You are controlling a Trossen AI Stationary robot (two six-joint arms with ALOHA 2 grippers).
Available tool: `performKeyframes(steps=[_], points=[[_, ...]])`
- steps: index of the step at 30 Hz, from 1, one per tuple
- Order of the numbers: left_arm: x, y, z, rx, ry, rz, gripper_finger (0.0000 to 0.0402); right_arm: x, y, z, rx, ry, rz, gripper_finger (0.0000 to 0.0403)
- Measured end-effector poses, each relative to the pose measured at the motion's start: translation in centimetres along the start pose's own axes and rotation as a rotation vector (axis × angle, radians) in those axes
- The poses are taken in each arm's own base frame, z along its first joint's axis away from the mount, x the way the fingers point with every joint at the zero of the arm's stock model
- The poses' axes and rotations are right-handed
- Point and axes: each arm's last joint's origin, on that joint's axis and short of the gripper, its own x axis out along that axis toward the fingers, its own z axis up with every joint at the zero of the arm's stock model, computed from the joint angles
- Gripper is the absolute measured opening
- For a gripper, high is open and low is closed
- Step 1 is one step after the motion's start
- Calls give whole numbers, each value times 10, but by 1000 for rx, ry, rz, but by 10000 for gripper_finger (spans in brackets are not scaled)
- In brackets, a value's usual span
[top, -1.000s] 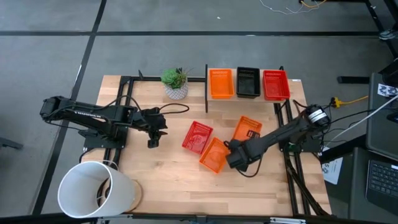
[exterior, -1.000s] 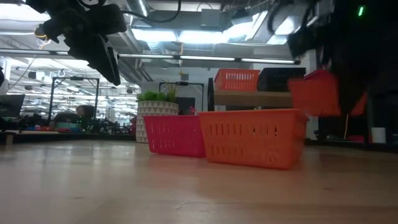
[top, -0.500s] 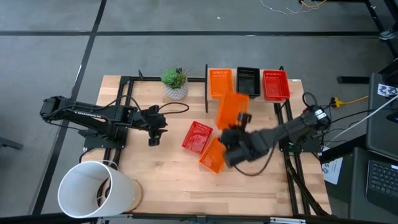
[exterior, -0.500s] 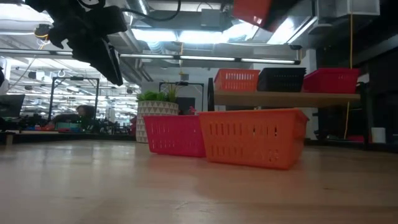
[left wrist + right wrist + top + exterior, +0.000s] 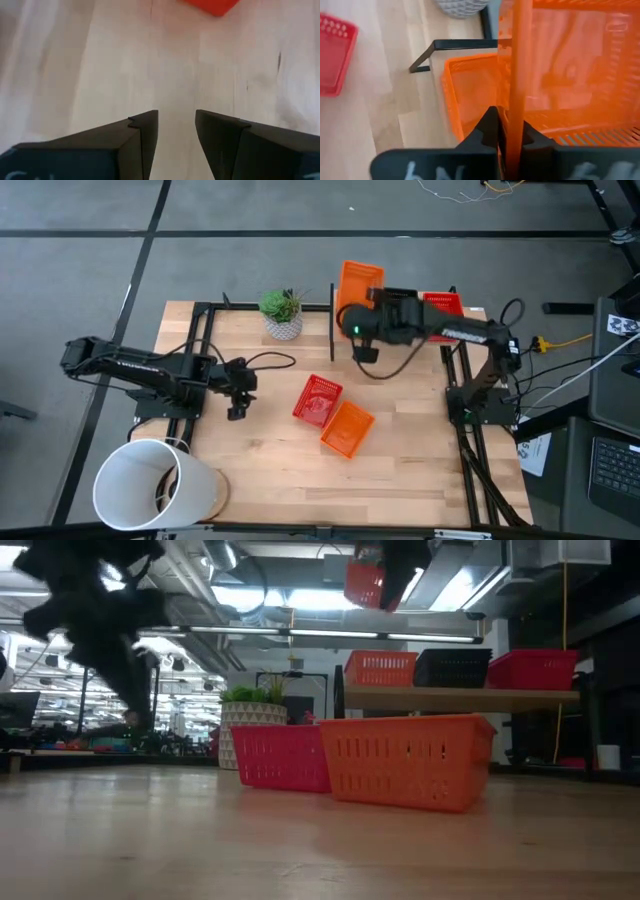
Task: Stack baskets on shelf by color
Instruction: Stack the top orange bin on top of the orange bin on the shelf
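Observation:
An orange basket [image 5: 357,280] is up in the air over the shelf's left end, shut in my right gripper [image 5: 362,304]. Under it, another orange basket [image 5: 467,92] stands on the shelf [image 5: 455,696], beside a black basket [image 5: 400,302] and a red one [image 5: 444,310]. On the table a red basket [image 5: 317,400] and an orange basket [image 5: 347,429] rest on their bottoms, touching each other. My left gripper [image 5: 237,388] hovers open above bare table left of the red basket; its fingers [image 5: 145,135] hold nothing. My right gripper pinches one side wall of the orange basket [image 5: 513,107], one finger inside the basket and one outside. The wall runs edge-on between the fingers [image 5: 490,127]. The basket is lifted clear and tilted, high above the shelf [image 5: 365,582].
A white patterned plant pot [image 5: 283,318] stands at the far edge, left of the shelf's black upright [image 5: 455,46]. A big white bucket [image 5: 155,485] lies at the near left corner. Bare tabletop lies near and left of the two table baskets [image 5: 300,840].
My right gripper has carried the orange basket from just above the table's right middle up and toward the far edge, to a place over the shelf's orange basket; the basket has turned about on the way. My left gripper has shifted slightly toward the table's left edge.

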Motion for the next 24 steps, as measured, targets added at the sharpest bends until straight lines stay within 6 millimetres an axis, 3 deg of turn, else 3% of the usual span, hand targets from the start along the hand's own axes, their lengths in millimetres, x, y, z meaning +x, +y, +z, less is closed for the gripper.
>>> performKeyframes(steps=[4, 10, 14, 18, 24], points=[[6, 2, -22, -74, -119, -33, 125, 18, -22, -5, -10, -2, 118, 0], [1, 4, -35, -70, -390, -91, 125, 30, -42, -13, -9, -3, 197, 0], [-7, 6, -44, -80, -502, -109, 125, 39, -44, -14, -74, -31, 325, 0], [-14, 6, -49, -65, -663, -140, 125, 43, -45, -17, -89, -2, 341, 0], [-11, 4, -63, -32, -800, -174, 125, 48, -48, -24, -83, 50, 403, 0]])
